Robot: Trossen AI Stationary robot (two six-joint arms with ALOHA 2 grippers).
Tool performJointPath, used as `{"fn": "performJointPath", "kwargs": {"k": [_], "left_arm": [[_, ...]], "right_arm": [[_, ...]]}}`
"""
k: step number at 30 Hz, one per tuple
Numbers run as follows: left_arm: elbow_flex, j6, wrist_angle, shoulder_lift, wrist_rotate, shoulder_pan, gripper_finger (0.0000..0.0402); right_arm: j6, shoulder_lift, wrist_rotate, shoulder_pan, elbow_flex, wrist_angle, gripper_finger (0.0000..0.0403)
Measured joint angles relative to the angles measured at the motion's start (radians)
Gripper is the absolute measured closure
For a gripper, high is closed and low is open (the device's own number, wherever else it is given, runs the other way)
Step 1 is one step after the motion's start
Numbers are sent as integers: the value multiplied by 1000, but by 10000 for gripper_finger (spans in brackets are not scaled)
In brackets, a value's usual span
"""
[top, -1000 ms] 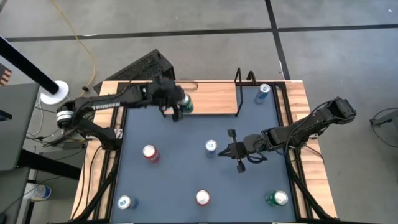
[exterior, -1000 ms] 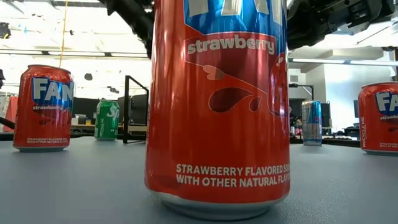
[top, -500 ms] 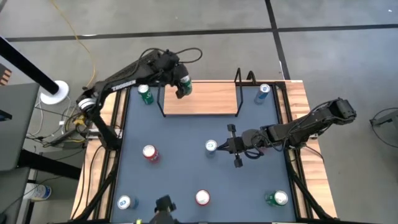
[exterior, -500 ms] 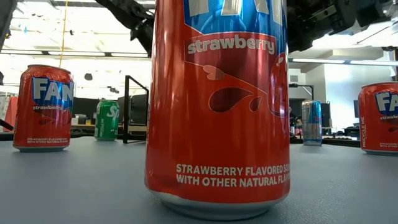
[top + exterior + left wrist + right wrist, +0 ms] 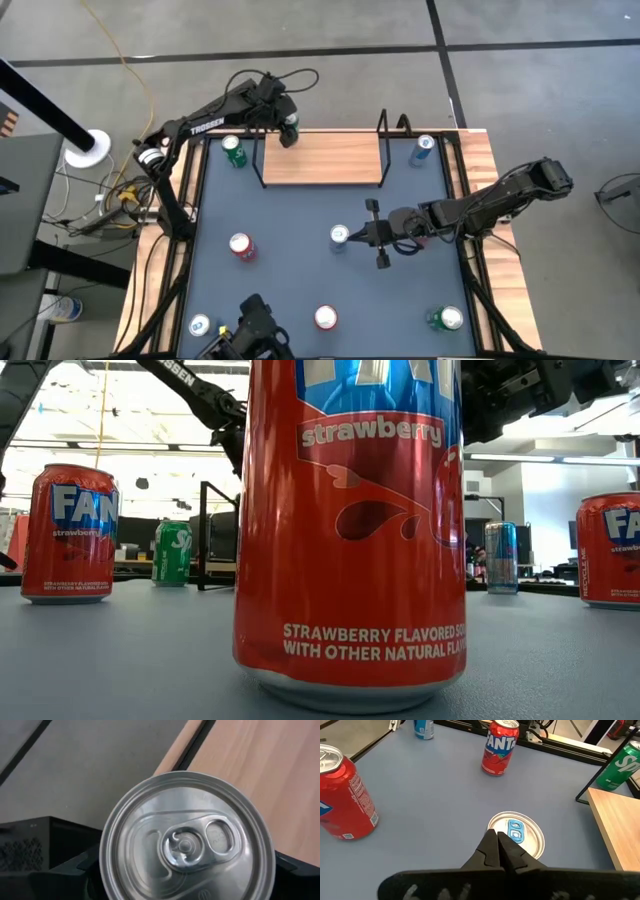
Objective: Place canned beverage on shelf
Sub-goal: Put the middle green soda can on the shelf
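My left gripper [image 5: 287,120] is shut on a green can [image 5: 291,130] at the far left corner of the shelf, a light-wood board [image 5: 325,160] with black wire end frames [image 5: 384,135]. The can's silver lid [image 5: 187,842] fills the left wrist view. My right gripper [image 5: 360,236] is shut. Its tips are right beside a silver can with a blue tab [image 5: 340,236], which stands on the table. In the right wrist view the tips [image 5: 497,842] overlap this can's lid [image 5: 520,832]. I cannot tell whether they touch it. My left gripper holds the green can between its two fingers [image 5: 85,875], one on each side of the can's body just below the lid rim [image 5: 107,865]. The can is upright, lid up, over the shelf's far left corner. Whether its base rests on the board does not show.
Another green can [image 5: 233,150] stands left of the shelf and a blue can [image 5: 425,148] right of it. Red cans [image 5: 240,245] [image 5: 326,318], a blue can [image 5: 201,325] and a green can [image 5: 445,318] stand nearer. A dark object [image 5: 250,335] is at the near edge.
My left gripper has carried the green can from above the shelf's near left part toward the far edge, to the shelf's far left corner. This has uncovered the green can left of the shelf. A dark object has come in at the near edge.
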Motion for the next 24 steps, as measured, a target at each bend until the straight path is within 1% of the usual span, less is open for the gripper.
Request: {"fn": "performJointPath", "kwargs": {"k": [7, 10, 17, 24], "left_arm": [[-32, -41, 102, 48, 16, 3, 100], [-32, -46, 102, 49, 30, 3, 100], [-32, -50, 90, 49, 6, 5, 99], [-32, -40, 83, 48, -6, -16, 99]], "right_arm": [[0, 0, 0, 0, 0, -2, 403], [0, 0, 0, 0, 0, -3, 403], [1, 0, 0, 0, 0, -5, 403], [2, 0, 0, 0, 0, -5, 403]]}}
